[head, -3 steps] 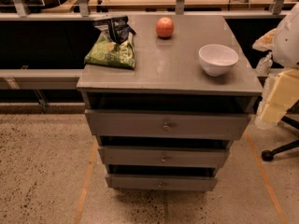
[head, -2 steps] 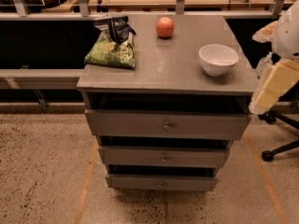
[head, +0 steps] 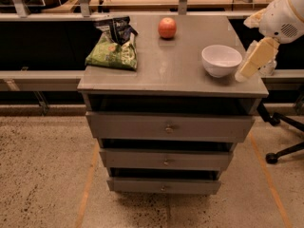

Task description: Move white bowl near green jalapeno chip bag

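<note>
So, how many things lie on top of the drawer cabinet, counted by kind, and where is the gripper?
Bowls: 1, the white bowl
Snack bags: 1, the green jalapeno chip bag
Fruit: 1, the red apple
Total: 3
The gripper hangs at the right edge of the cabinet, just beside the white bowl.

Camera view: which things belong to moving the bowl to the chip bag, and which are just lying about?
Job: white bowl, right of the cabinet top; green jalapeno chip bag, back left; gripper, just right of the bowl.
Lying about: red apple, back centre; chair base, floor right.
</note>
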